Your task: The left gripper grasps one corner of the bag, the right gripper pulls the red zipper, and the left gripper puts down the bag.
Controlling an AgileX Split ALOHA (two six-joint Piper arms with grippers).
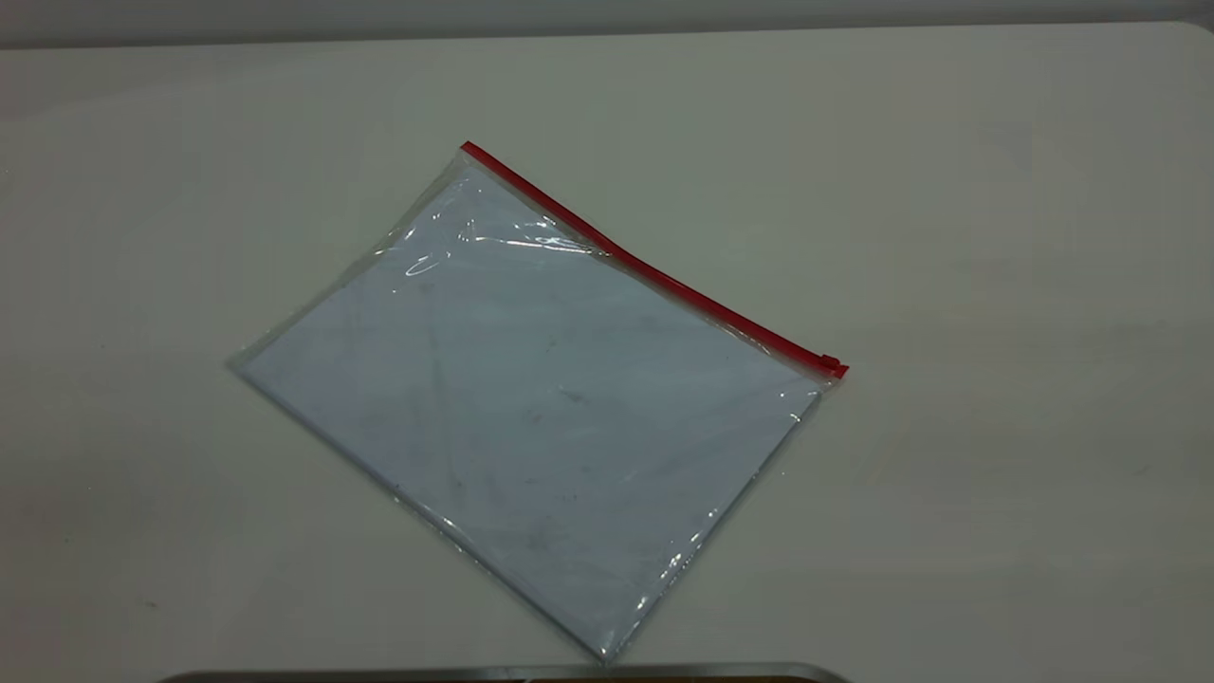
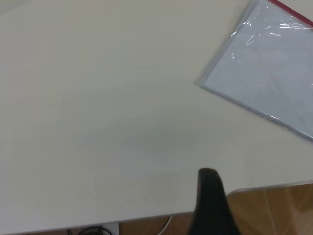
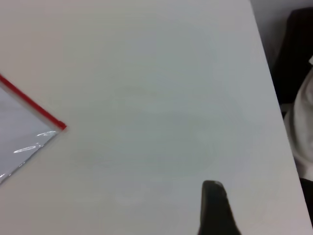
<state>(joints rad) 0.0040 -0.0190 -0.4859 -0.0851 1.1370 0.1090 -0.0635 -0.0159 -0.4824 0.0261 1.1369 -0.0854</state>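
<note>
The bag (image 1: 531,408) lies flat and askew in the middle of the white table, with white sheets inside. The red zipper (image 1: 654,275) runs along its far long edge, and the small red slider (image 1: 831,362) sits at the right end. Neither gripper shows in the exterior view. In the left wrist view, the left gripper (image 2: 209,205) is a black tip over the table's edge, far from the bag's corner (image 2: 274,63). In the right wrist view, the right gripper (image 3: 213,208) hovers over bare table, well away from the bag's zipper corner (image 3: 29,103).
The table's near edge has a grey metal strip (image 1: 493,673). Wooden floor (image 2: 274,205) shows past the table's edge by the left gripper. A dark object and white cloth (image 3: 298,73) lie beyond the table's edge in the right wrist view.
</note>
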